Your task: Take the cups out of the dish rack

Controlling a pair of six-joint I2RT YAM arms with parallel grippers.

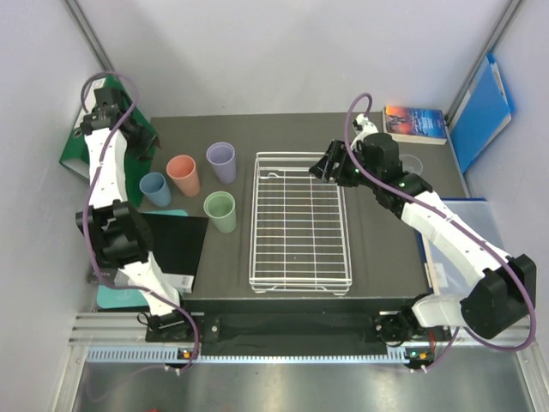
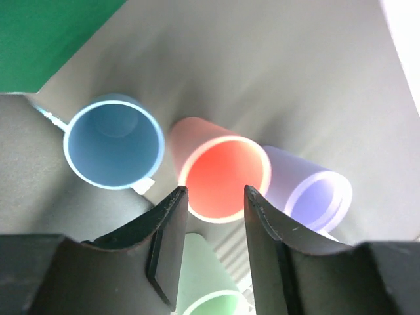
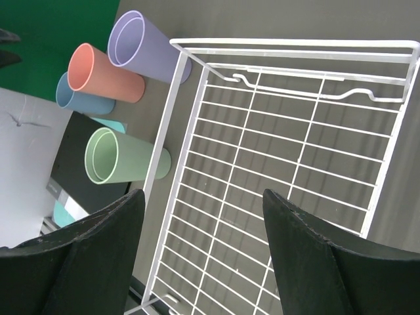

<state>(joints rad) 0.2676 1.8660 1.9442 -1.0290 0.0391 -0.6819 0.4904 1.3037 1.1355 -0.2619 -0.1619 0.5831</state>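
- The white wire-grid rectangular dish rack (image 1: 300, 221) lies flat on the dark table (image 1: 386, 249), about midway between the two arms.
- Four matte plastic tumblers stand upright on the table, all outside the rack and to its left, mouths up.
- The lilac tapered tumbler (image 1: 221, 161) stands just beside the rack's far left corner.
- The mint green tumbler (image 1: 220, 211) stands near the middle of the rack's left side.
- The salmon pink tumbler (image 1: 184, 175) is farther left of the rack, close beside the lilac one.
- The light blue tumbler (image 1: 155, 189) is the one farthest left of the rack.
- The left gripper (image 2: 213, 193) hangs above this group, its fingers apart and holding nothing. Seen from its wrist, the salmon tumbler's mouth lies below the gap.
- The right gripper (image 3: 202, 197) hovers over the rack's far right part, its fingers spread wide and empty.
- A paperback book (image 1: 415, 124) lies beyond the rack's far right corner, with a blue folder (image 1: 482, 112) farther right.
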